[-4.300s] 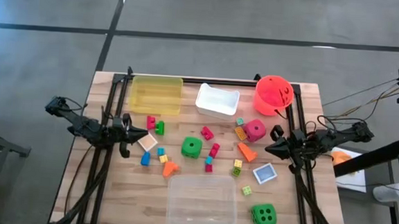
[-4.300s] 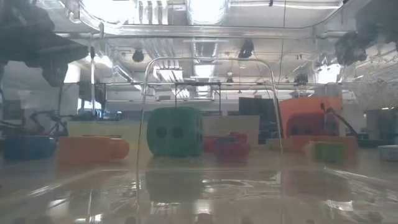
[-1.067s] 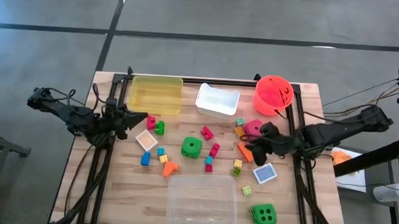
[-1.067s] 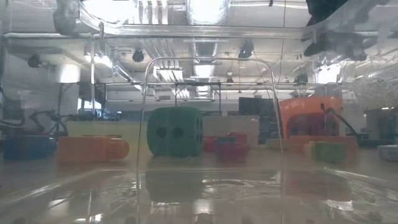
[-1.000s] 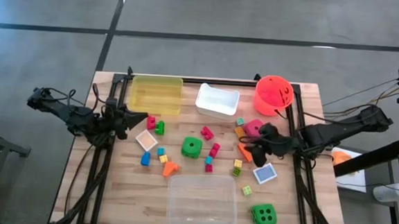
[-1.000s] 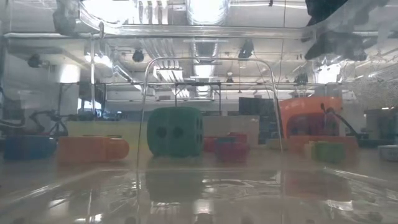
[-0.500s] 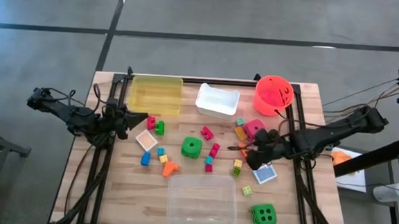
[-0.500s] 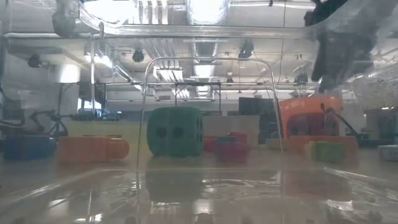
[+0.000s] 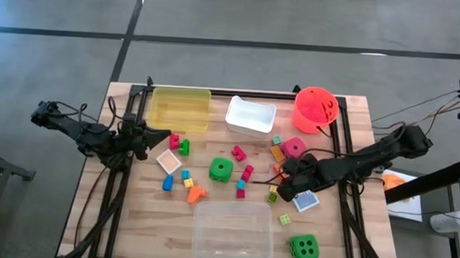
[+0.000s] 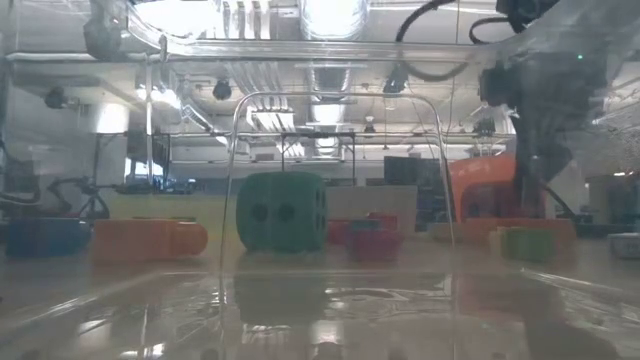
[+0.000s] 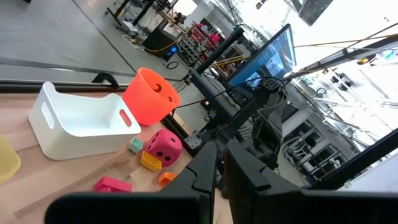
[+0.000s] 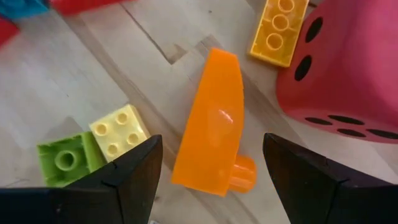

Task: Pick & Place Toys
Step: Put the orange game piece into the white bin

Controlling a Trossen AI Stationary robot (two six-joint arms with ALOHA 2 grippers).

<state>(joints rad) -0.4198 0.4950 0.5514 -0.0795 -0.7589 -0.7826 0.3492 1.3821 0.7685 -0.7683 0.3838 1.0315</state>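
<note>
Wooden planks of the table carry the scattered toys. Right pincer hovers with fingers spread apart on either side of the orange wedge block, not touching it. That block lies flat beside the pink die, its long axis running from a peg near the pincer toward a narrower tip near the yellow brick. Pale yellow and green bricks sit touching on its other side. Left pincer waits near the yellow tub, fingers nearly together.
</note>
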